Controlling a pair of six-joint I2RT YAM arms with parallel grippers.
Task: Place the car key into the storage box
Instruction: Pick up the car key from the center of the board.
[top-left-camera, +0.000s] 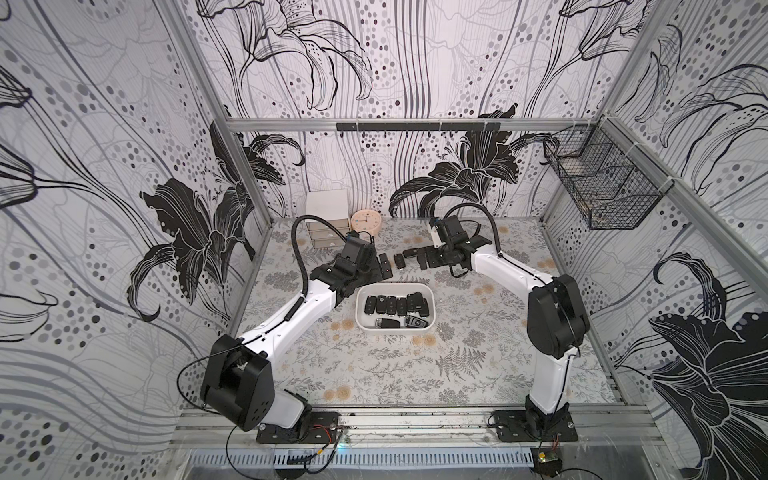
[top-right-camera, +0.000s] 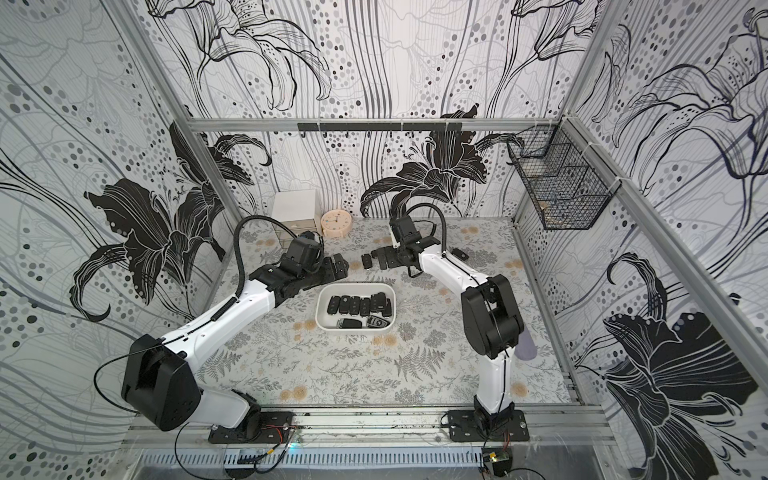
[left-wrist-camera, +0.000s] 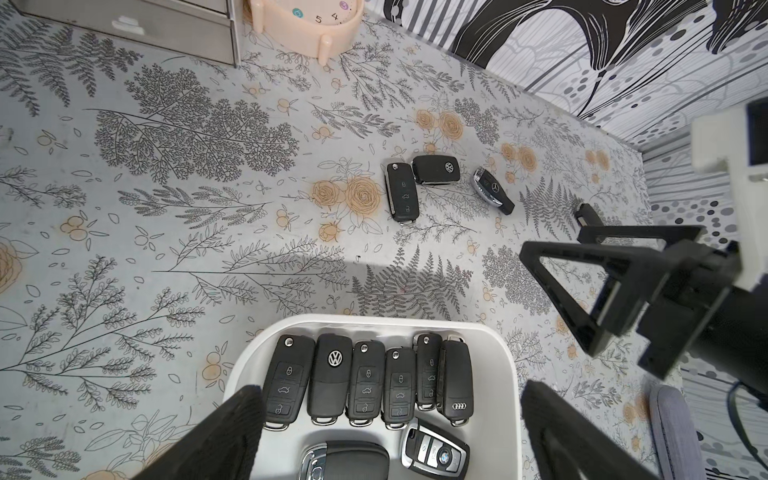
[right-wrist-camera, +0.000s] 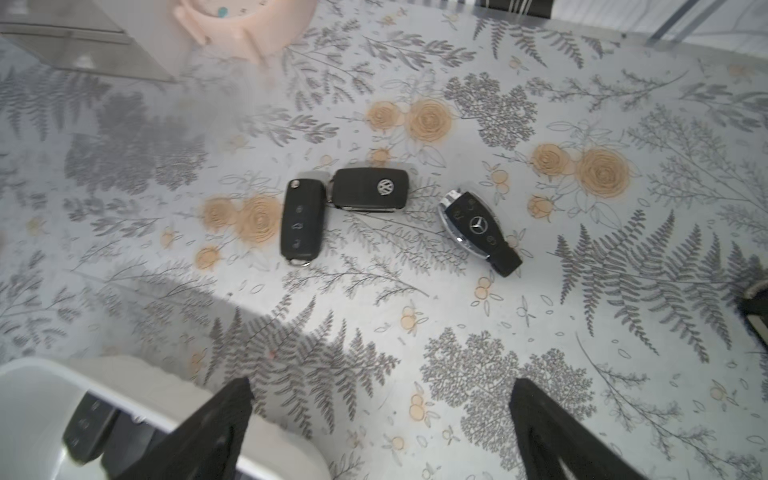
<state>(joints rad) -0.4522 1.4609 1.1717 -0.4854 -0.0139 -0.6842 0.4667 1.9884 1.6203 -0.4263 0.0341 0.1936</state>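
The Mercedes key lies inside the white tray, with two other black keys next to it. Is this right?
No. The Mercedes key lies on the table, outside the white tray, as the right wrist view shows. The button key and the Volkswagen key do lie next to it.

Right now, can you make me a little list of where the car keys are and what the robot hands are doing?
Storage box: white tray, eight car keys inside
Loose on table: three-button flip key, Volkswagen key, Mercedes key, fourth key partly hidden
Left gripper: open, empty, near the storage box
Right gripper: open, empty, near the loose keys
Left to do: loose keys into box
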